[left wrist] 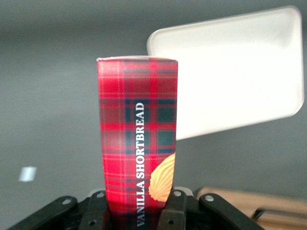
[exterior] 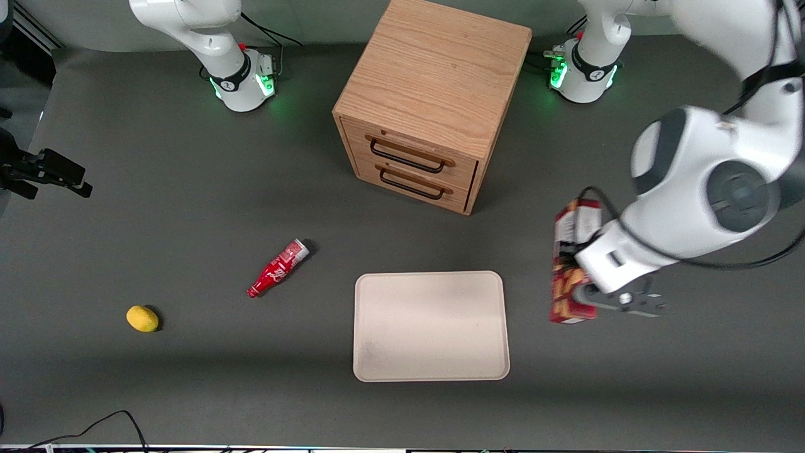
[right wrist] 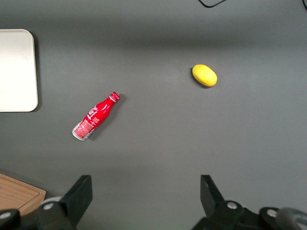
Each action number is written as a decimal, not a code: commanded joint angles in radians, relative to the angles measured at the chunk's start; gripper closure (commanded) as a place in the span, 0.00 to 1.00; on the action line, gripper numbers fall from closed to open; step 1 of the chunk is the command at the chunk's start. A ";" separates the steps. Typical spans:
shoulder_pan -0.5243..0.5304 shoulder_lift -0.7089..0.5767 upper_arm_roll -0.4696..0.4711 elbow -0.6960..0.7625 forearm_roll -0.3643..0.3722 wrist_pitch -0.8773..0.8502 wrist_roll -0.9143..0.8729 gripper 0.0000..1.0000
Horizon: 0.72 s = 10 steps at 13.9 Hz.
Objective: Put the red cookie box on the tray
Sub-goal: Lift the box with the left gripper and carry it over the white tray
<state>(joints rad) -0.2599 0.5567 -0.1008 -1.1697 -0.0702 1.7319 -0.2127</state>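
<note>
My left gripper (exterior: 582, 277) is shut on the red cookie box (exterior: 568, 277), a slim red plaid carton with a cookie picture. In the left wrist view the box (left wrist: 136, 139) stands straight out from between the two black fingers (left wrist: 175, 211), which press on its sides. The box hangs above the table beside the tray, toward the working arm's end. The cream tray (exterior: 431, 325) lies flat with nothing on it, nearer the front camera than the cabinet; its pale surface (left wrist: 230, 76) shows past the box's end.
A wooden two-drawer cabinet (exterior: 427, 100) stands at the middle of the table. A small red bottle (exterior: 277, 268) lies on its side and a yellow lemon (exterior: 142, 318) sits toward the parked arm's end.
</note>
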 commanded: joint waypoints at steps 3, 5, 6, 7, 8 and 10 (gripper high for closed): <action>-0.149 0.288 0.012 0.212 0.100 0.223 -0.299 0.99; -0.159 0.365 0.013 0.240 0.139 0.288 -0.309 0.98; -0.159 0.394 0.013 0.248 0.142 0.313 -0.310 0.98; -0.160 0.414 0.013 0.248 0.144 0.336 -0.312 0.98; -0.160 0.429 0.013 0.248 0.153 0.340 -0.310 0.98; -0.159 0.451 0.015 0.248 0.174 0.350 -0.309 0.97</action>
<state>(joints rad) -0.4114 0.9790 -0.0939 -0.9787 0.0745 2.0896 -0.5028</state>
